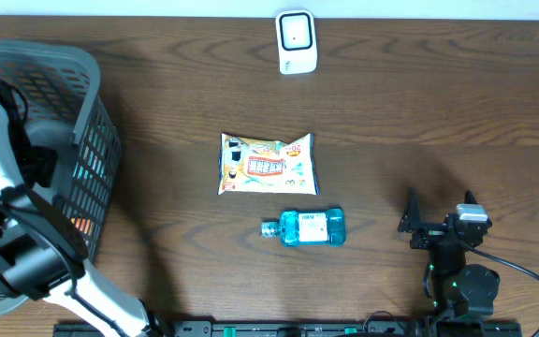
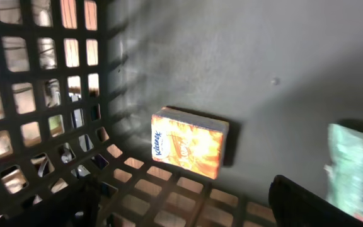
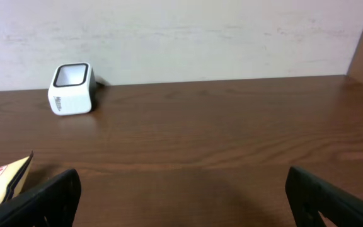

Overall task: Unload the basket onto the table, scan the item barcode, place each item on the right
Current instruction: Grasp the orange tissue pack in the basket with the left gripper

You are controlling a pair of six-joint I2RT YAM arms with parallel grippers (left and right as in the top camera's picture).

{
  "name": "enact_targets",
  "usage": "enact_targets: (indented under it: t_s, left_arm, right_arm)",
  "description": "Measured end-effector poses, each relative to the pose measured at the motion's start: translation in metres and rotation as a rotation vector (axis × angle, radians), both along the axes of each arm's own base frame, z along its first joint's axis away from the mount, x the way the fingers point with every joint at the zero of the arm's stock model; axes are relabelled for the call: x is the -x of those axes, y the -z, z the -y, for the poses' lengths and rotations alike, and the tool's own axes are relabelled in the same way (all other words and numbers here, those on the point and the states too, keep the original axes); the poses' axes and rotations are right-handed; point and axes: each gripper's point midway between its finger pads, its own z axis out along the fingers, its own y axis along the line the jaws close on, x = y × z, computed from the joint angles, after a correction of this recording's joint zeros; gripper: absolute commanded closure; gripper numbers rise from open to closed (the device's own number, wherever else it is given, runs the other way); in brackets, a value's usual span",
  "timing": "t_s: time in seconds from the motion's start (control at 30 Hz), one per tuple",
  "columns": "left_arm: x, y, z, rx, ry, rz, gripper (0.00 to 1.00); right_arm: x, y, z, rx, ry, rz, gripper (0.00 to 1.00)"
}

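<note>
My left gripper (image 2: pixel 189 213) is down inside the grey basket (image 1: pixel 80 65), open, with nothing between its dark fingers (image 2: pixel 307 203). Just ahead of it an orange Kleenex tissue pack (image 2: pixel 190 144) stands on the basket floor near the mesh wall. A pale green packet (image 2: pixel 355 173) lies at the right edge of that view. The white barcode scanner (image 1: pixel 297 41) stands at the table's far edge and shows as the scanner (image 3: pixel 72 88) in the right wrist view. My right gripper (image 1: pixel 440 217) rests open near the front right, and the right gripper (image 3: pixel 181 202) holds nothing.
A colourful snack packet (image 1: pixel 268 164) lies mid-table, its corner (image 3: pixel 2 180) showing at the right wrist view's left edge. A blue bottle (image 1: pixel 307 227) lies on its side just below it. The basket's mesh wall (image 2: pixel 36 113) closes in my left gripper on the left.
</note>
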Motion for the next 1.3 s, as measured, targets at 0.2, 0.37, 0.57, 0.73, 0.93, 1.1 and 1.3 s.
enact_targets:
  t_s: [0.2,0.37,0.57,0.73,0.93,1.1,1.3]
  left_arm:
    - [0.01,0.039,0.01,0.061,-0.009,-0.07,0.19]
    - [0.017,0.062,0.015,0.067,-0.026,-0.081,0.18]
    - [0.021,0.084,0.017,0.062,-0.03,-0.072,0.18]
    - [0.022,0.092,0.018,0.056,-0.03,-0.064,0.26]
    - [0.019,0.097,0.016,0.048,-0.034,-0.048,0.56]
    - [0.02,0.1,0.016,0.044,-0.035,-0.047,0.91]
    - [0.021,0.097,0.016,0.046,-0.033,-0.054,0.92]
  right_arm:
    - [0.0,0.0,0.0,0.0,0.0,0.0,0.01]
    - [0.0,0.0,0.0,0.0,0.0,0.0,0.01]
    - [0.0,0.0,0.0,0.0,0.0,0.0,0.01]
    - [0.0,0.0,0.0,0.0,0.0,0.0,0.01]
    - [0.0,0.0,0.0,0.0,0.0,0.0,0.01]
    - [0.0,0.0,0.0,0.0,0.0,0.0,0.01]
    - [0.0,0.0,0.0,0.0,0.0,0.0,0.01]
